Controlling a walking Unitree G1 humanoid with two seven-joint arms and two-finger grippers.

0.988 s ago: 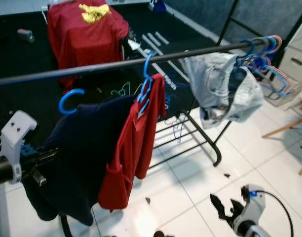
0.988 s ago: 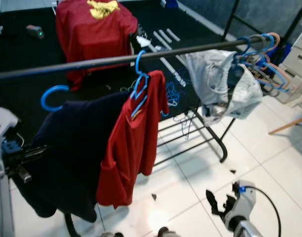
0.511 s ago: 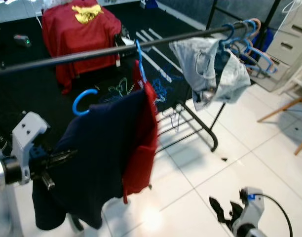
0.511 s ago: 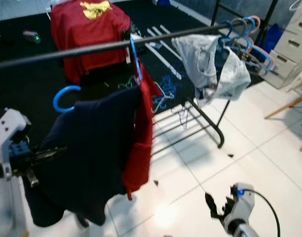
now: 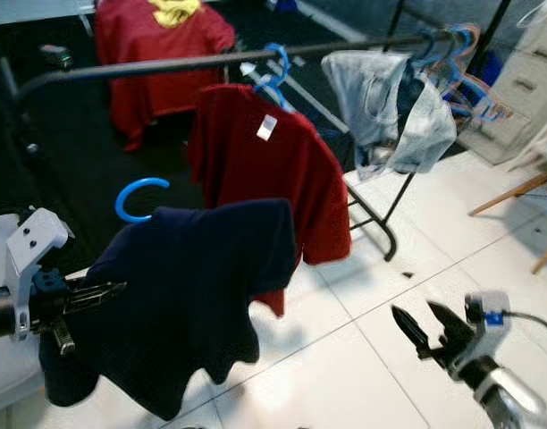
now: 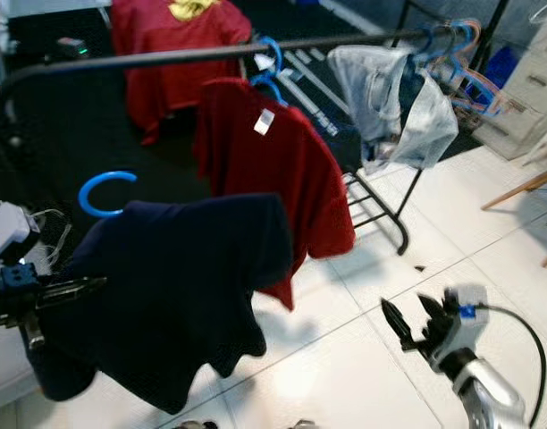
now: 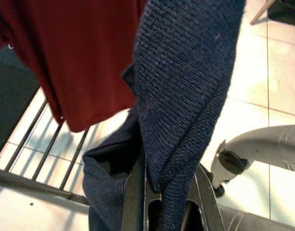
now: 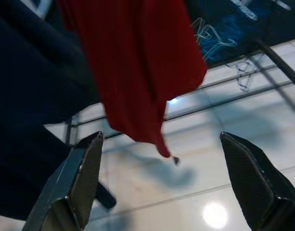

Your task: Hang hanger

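A navy knit sweater [image 5: 184, 304] hangs on a blue hanger whose hook [image 5: 139, 191] stands free, below and in front of the black rail [image 5: 166, 66]. My left gripper [image 5: 105, 290] is shut on the sweater's shoulder at the hanger's end; in the left wrist view the black fingers [image 7: 134, 192] pinch the navy knit [image 7: 186, 86]. A red shirt [image 5: 269, 170] hangs broadside from the rail on another blue hanger [image 5: 275, 64], just behind the sweater. My right gripper [image 5: 424, 322] is open low on the right over the floor, with its fingers [image 8: 73, 183] spread wide and nothing between them.
A pale grey garment [image 5: 390, 107] and several bare hangers [image 5: 466, 67] fill the rail's right end. The rack's black foot [image 5: 390, 246] rests on white tiles. A red cloth [image 5: 157, 40] lies draped at the back, a white drawer unit [image 5: 528, 76] and wooden legs [image 5: 515, 188] at the right.
The whole view has shifted as the camera moved. The red shirt has turned from edge-on to broadside. My right gripper has risen and come further into view. The left still holds the sweater.
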